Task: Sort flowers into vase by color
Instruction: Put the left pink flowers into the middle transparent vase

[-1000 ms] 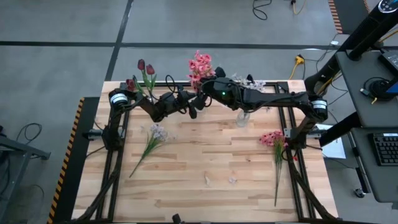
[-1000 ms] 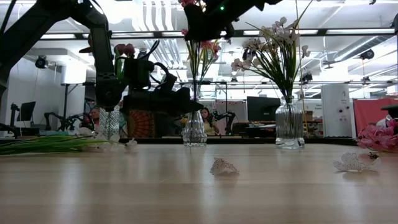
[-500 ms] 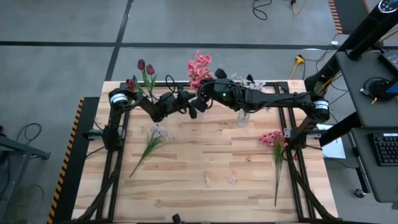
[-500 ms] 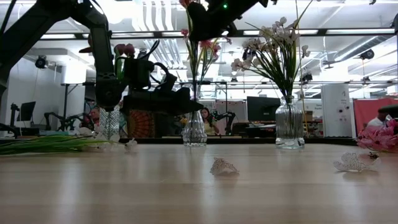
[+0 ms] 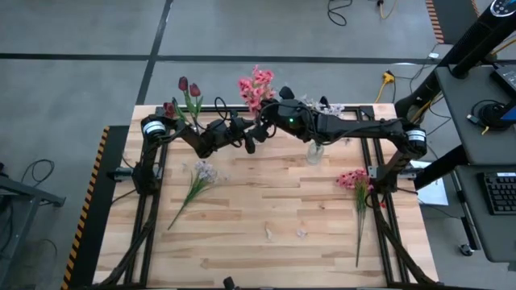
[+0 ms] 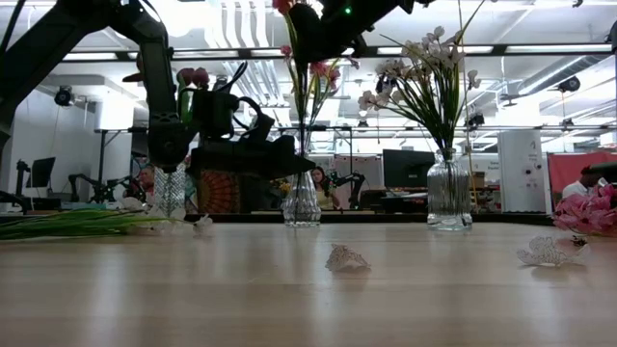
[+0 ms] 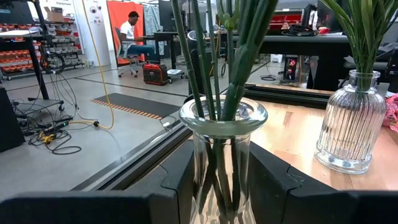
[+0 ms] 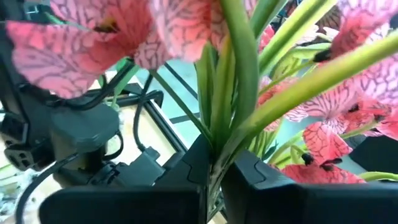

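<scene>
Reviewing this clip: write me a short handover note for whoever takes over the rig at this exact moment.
Left gripper holds the middle vase, fingers either side of the glass. Right gripper is shut on pink flower stems above that vase.
Done: red tulips in the left vase, white sprays in the right vase.
Left: one white-lavender spray and one pink flower lie on the table.

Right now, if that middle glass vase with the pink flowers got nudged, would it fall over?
Probably not. The vase is tall and narrow, and its pink flowers stand high above the rim, so it looks top-heavy, but the left gripper has a finger on each side of it, which probably steadies it. The right gripper is shut on the stems, so a tug could tilt it.
</scene>
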Action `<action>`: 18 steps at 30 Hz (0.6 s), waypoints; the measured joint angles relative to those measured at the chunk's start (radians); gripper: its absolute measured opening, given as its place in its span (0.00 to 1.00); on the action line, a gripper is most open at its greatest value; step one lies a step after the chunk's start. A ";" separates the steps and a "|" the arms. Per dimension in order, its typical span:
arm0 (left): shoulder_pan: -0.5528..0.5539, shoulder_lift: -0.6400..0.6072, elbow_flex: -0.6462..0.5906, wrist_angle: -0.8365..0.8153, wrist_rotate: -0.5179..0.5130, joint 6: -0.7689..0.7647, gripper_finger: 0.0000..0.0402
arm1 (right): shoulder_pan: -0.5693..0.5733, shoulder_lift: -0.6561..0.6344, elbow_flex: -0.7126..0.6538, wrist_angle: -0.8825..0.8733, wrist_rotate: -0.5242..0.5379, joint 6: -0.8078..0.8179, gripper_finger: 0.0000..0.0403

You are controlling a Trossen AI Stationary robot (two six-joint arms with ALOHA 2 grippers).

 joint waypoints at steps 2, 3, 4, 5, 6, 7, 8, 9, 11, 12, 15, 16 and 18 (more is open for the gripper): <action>0.000 0.000 0.000 0.000 0.000 0.000 0.24 | -0.004 0.005 0.000 0.000 0.000 0.007 0.03; 0.000 0.000 0.000 0.000 0.000 0.000 0.24 | -0.007 0.009 0.000 0.000 0.000 0.008 0.03; 0.000 0.000 0.000 0.000 0.000 0.000 0.24 | -0.007 0.014 0.000 -0.001 0.000 0.008 0.03; 0.000 0.000 0.000 0.000 0.000 0.000 0.24 | -0.008 0.018 0.000 -0.002 -0.001 0.008 0.03; 0.000 0.000 0.000 0.000 0.000 0.000 0.24 | -0.009 0.023 0.000 -0.001 -0.001 0.010 0.03; 0.000 0.000 0.000 0.000 0.000 0.000 0.24 | -0.009 0.027 0.000 0.000 -0.001 0.012 0.03; 0.000 0.000 0.000 0.000 0.000 0.000 0.24 | -0.009 0.031 0.000 0.001 -0.002 0.013 0.03; 0.000 0.000 0.000 0.000 0.000 0.000 0.24 | -0.011 0.033 0.000 -0.001 -0.003 0.013 0.03; 0.000 0.000 0.000 0.000 0.000 0.000 0.24 | -0.011 0.039 0.000 0.000 -0.003 0.015 0.03; 0.000 0.000 0.000 0.000 0.000 0.000 0.24 | -0.011 0.040 0.000 0.000 -0.003 0.018 0.03; 0.000 0.000 0.000 0.000 0.001 0.000 0.24 | -0.012 0.045 0.000 -0.001 -0.003 0.022 0.03; 0.000 0.000 0.000 0.000 0.001 0.000 0.24 | -0.013 0.047 0.000 -0.001 -0.003 0.023 0.03; 0.000 0.000 0.000 0.000 0.001 0.000 0.24 | -0.013 0.056 0.000 -0.002 -0.003 0.024 0.03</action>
